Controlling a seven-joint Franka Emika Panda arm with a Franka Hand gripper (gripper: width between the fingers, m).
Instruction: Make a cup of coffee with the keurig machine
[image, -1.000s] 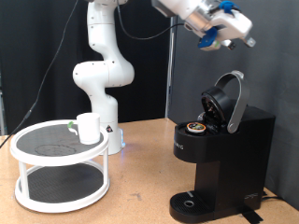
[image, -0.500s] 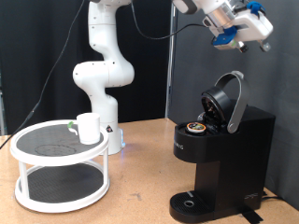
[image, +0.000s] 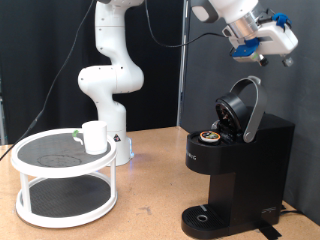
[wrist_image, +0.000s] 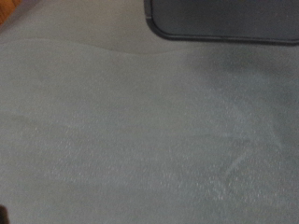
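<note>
Black keurig machine (image: 238, 165) stands at the counter's (image: 150, 205) right edge as the exterior view shows it; hinged lid (image: 243, 108) is up and tilted back; a brown-topped pod (image: 210, 136) sits in the open chamber, so loading looks done, lid not yet shut; drip tray (image: 205, 216) at the base is bare, no cup under the spout.

White cup (image: 95, 137) is on the top tier of the white round stand (image: 62, 178), near the counter's left edge in that view, well apart from the machine; upright, long axis vertical.

Tool (image: 274, 42) is high in the air in the exterior view's top right corner, above and a little right of the raised lid, touching nothing; nothing shows between its fingers; blue parts visible and fingertips well apart, so the gripper is open; wrist view gives only a blurred grey surface and a dark rounded edge (wrist_image: 224, 23), no fingers, no help.

Key relation: lid lies straight below the tool, slightly to the exterior view's left; cup lies far off toward the counter's left edge and much lower; judged from that, the tool is much nearer the machine than the cup.
</note>
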